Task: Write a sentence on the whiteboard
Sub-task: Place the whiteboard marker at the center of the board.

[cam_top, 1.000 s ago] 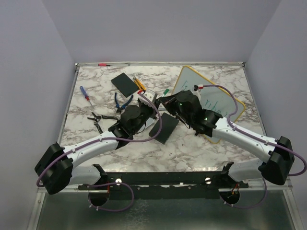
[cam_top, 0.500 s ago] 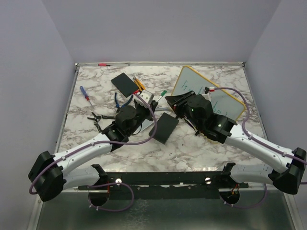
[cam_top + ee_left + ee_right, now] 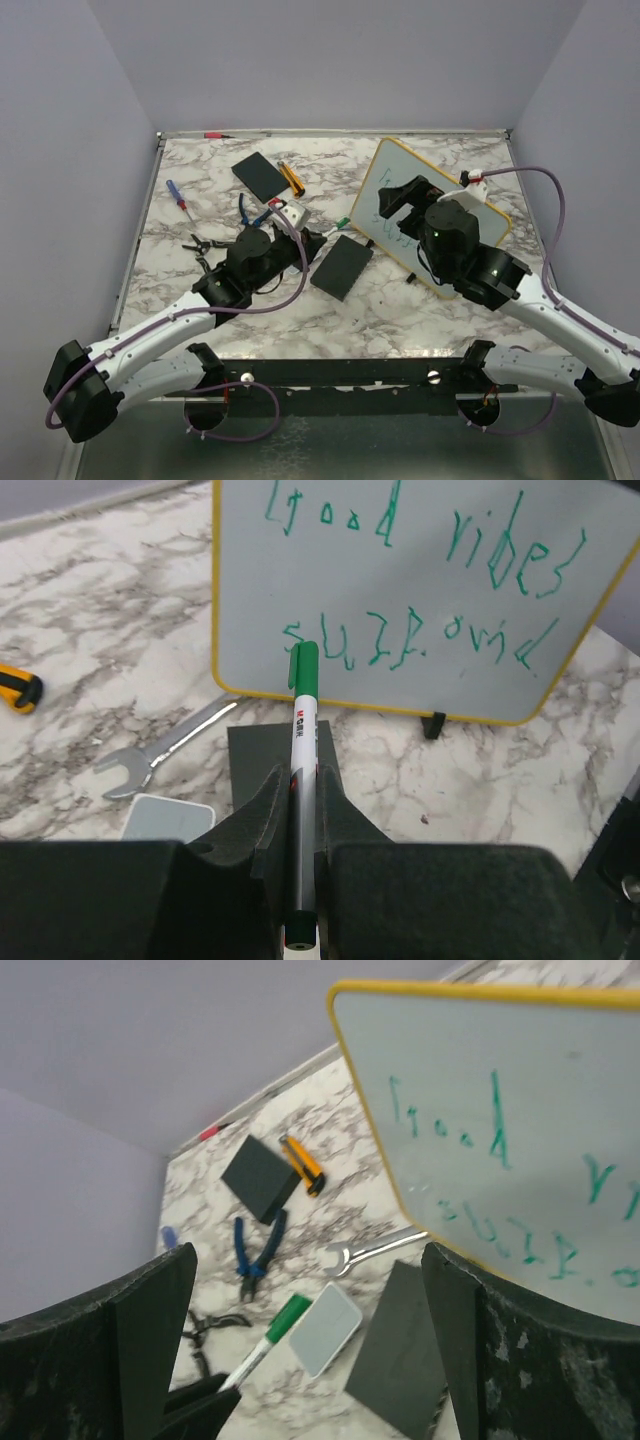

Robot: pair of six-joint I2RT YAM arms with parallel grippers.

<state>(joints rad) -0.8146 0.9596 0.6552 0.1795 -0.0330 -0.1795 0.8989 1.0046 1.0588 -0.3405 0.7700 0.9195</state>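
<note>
**Whiteboard.** The whiteboard point(image 3: 392, 160) is found on the marble table point(image 3: 200, 170), with the right arm reaching over its middle. It is propped up, not lying flat.

**Right gripper.** The right gripper point(image 3: 315, 1350) is held above the whiteboard. Its fingers are spread wide and nothing is seen between them.

**Left gripper.** The left gripper point(image 3: 300, 790) is stationed just off the whiteboard's left edge. It is clamped on a marker point(image 3: 303, 730).

**Black slab.** 1 black slab point(image 3: 341, 267) is noted beside the whiteboard's lower left edge, directly under the marker.

**Marker.** The marker is aimed at the whiteboard's lower left corner. Its green cap is fitted and stops just short of the yellow rim.

**Sentence.** The sentence point(image 3: 425, 580) is set out in 2 green lines across the whiteboard. The upper line is read as "good vibes"; the lower line is not clearly legible.

**Assessment.** The writing is judged complete or very nearly so, since 2 lines are present and the cap is on.

- If the sentence is finished, the marker should be set down clear of the whiteboard so that the lettering is not smeared.
- If more words are wanted, the cap would have to be pulled first, and the free right gripper is the one available for that.
</note>
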